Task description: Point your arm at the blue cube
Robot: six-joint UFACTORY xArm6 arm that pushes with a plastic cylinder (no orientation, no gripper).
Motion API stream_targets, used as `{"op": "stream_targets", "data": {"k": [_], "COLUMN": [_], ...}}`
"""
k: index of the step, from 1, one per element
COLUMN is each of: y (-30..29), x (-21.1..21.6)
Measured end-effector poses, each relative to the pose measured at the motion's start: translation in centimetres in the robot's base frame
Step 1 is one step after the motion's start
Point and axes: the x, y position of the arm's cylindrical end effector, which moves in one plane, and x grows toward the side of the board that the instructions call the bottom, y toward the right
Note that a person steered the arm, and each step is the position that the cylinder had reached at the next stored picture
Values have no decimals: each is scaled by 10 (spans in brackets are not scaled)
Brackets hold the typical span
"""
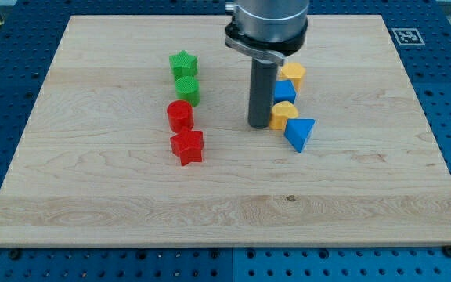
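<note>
The blue cube (285,92) sits right of centre on the wooden board (131,196), in a tight column of blocks. Above it is a yellow block (293,75), below it a yellow heart-like block (283,114), and at the bottom a blue triangular block (300,133). My tip (258,124) rests on the board just left of this column, beside the lower yellow block and slightly below the blue cube. The rod partly hides the cube's left side.
On the left of centre stand a green star block (183,64), a green cylinder (187,91), a red cylinder (180,116) and a red star block (187,146). A marker tag (405,36) lies beyond the board's top right corner.
</note>
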Motion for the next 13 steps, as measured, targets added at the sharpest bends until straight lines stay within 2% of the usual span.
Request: {"op": "stream_targets", "data": {"k": [2,4,8,13], "y": [7,-39,-38,-16], "x": [0,-24,-46,-46]}}
